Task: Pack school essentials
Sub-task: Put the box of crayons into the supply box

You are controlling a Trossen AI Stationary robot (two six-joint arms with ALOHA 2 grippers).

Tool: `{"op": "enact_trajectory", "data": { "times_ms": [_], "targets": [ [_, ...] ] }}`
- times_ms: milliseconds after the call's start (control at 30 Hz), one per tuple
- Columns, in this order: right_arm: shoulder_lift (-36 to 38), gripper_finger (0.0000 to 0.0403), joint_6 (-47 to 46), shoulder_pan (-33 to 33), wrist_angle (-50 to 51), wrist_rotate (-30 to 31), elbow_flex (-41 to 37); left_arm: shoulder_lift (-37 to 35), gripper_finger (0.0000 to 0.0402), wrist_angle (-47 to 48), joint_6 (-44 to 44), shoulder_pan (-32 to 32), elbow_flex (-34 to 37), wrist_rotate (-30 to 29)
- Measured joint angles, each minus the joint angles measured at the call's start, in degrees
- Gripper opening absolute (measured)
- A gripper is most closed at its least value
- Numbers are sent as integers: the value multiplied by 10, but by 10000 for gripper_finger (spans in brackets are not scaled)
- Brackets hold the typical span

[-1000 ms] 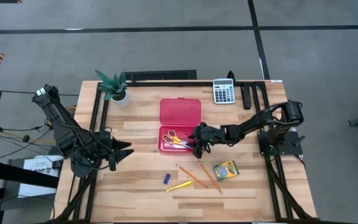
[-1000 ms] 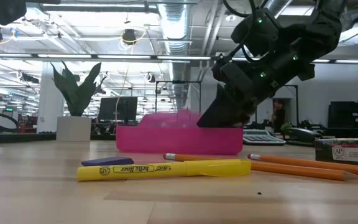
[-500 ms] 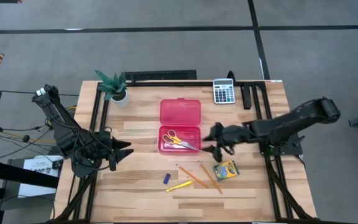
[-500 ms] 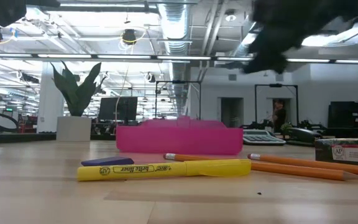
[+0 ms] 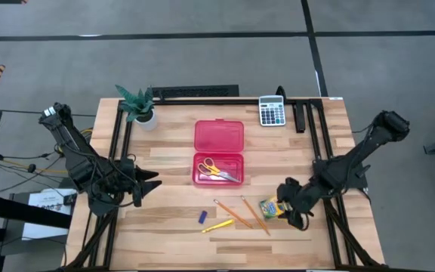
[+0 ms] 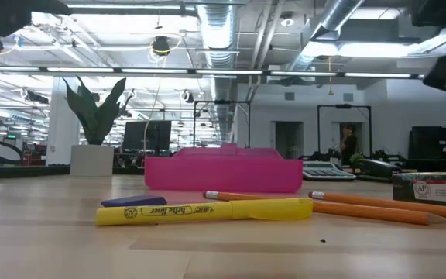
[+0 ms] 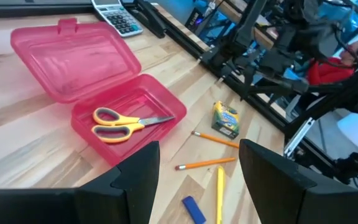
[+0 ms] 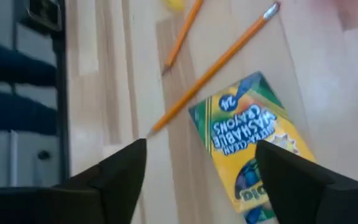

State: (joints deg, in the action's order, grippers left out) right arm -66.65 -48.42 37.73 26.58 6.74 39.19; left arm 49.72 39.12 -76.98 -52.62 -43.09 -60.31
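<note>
An open pink pencil case (image 5: 219,151) lies mid-table, and the yellow-handled scissors (image 5: 217,168) rest flat in its tray (image 7: 135,124). Near the table's front lie two orange pencils (image 5: 232,214) (image 5: 255,215), a yellow pen (image 5: 217,225), a blue eraser (image 5: 202,217) and the green-and-yellow crayon box (image 5: 273,206). My right gripper (image 5: 289,208) hovers open at the crayon box's (image 8: 253,137) right end, touching nothing. My left gripper (image 5: 149,183) waits open at the table's left side, facing the case (image 7: 98,81).
A grey calculator (image 5: 272,110) sits at the far edge, right of centre. A potted plant (image 5: 138,106) stands at the far left corner. Black frame rails (image 5: 302,117) run along the table's sides. Bare wood lies between the case and my left gripper.
My right gripper has drawn back from the right end of the case's tray and swung toward the table's near right, ending beside the crayon box. In the low view it has risen and left the middle of the picture. The scissors stay in the tray.
</note>
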Motion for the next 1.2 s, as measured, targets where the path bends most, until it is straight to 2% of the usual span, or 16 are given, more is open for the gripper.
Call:
{"op": "enact_trajectory", "data": {
  "times_ms": [200,300,433,600,933,1200],
  "targets": [
    [-80,382,142,-5,49,-24,51,0,208,23,-15,2,0,3],
    [-127,397,158,-24,126,-33,90,0,208,33,-28,7,0,4],
    [-173,396,204,-44,186,-38,123,0,208,41,-29,14,0,6],
    [-210,394,254,-53,161,-39,131,0,208,40,-28,20,0,12],
    [-265,398,261,-53,149,-34,131,0,208,41,-28,20,0,15],
    [-275,392,265,-53,128,-25,131,0,208,41,-28,20,0,15]
  ]
}}
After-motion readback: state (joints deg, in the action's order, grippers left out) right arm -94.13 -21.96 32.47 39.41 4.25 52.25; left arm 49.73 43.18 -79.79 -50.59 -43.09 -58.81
